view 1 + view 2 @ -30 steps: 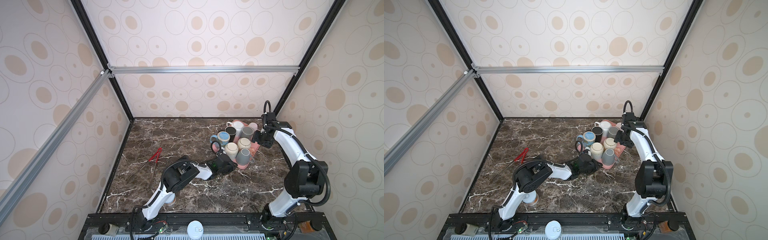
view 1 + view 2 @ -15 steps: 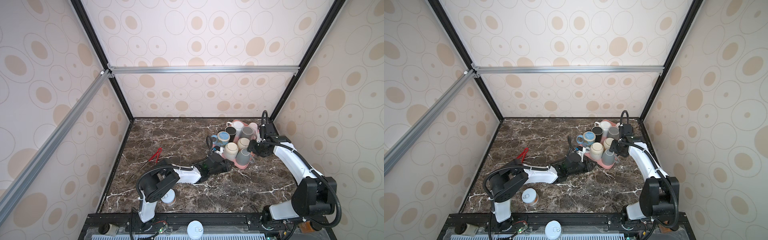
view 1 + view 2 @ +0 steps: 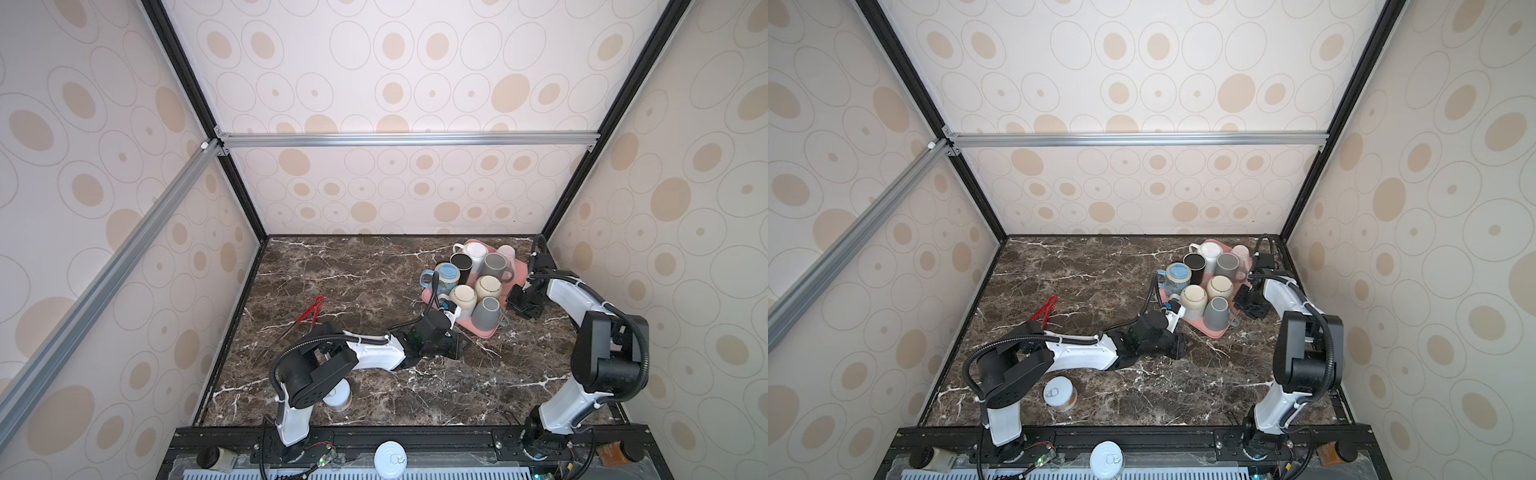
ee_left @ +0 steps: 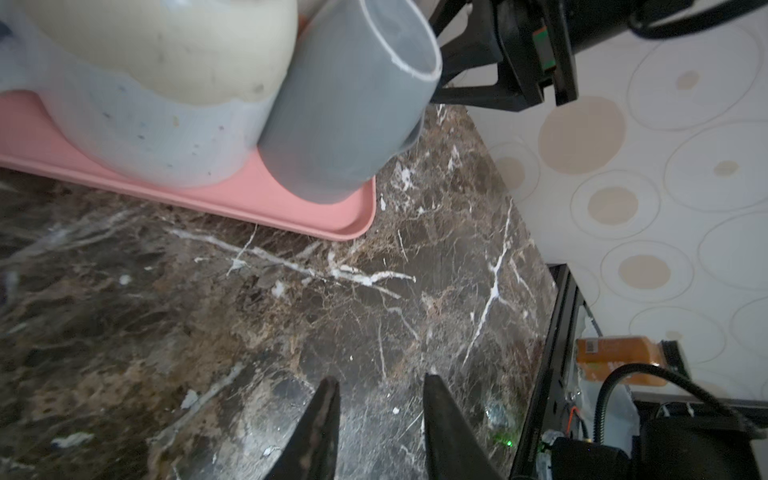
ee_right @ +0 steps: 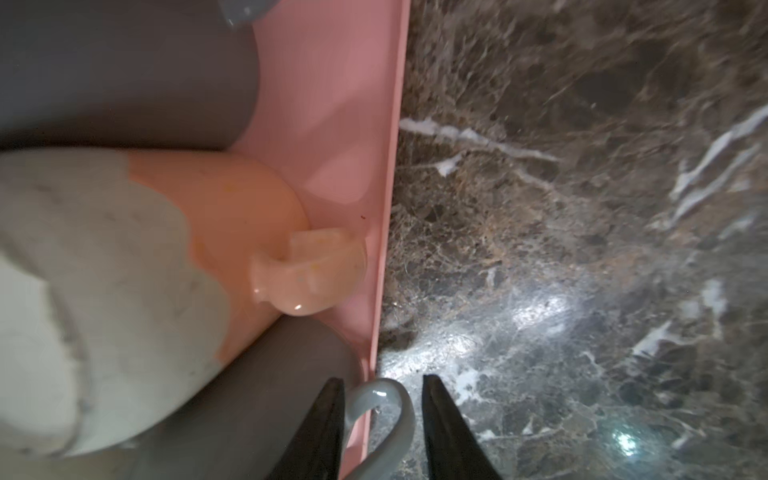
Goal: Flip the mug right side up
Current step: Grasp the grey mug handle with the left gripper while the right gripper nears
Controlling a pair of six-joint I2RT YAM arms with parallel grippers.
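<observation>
The move turned on the handle (image 5: 405,419) of the grey mug (image 3: 485,312). The mug stood mouth down on the near corner of the pink tray (image 3: 478,331), its long axis upright, and the handle stuck out sideways over the tray's edge toward the right arm. In the right wrist view the right tool (image 5: 382,379) straddled that handle. Its jaws were apart, one finger against the loop and a gap left at the other, so it looked placed for a grip but not yet clamped. In both top views the right tool (image 3: 1250,305) sat just beside the mug and was plainly the nearer arm. The left tool (image 4: 381,378), jaws apart and holding nothing, hung low over bare counter (image 4: 291,291) in front of the tray. Compared with a second earlier, the right tool had come down beside the tray's right edge and its jaws had narrowed. The left tool had drawn back a little from the tray's edge.
</observation>
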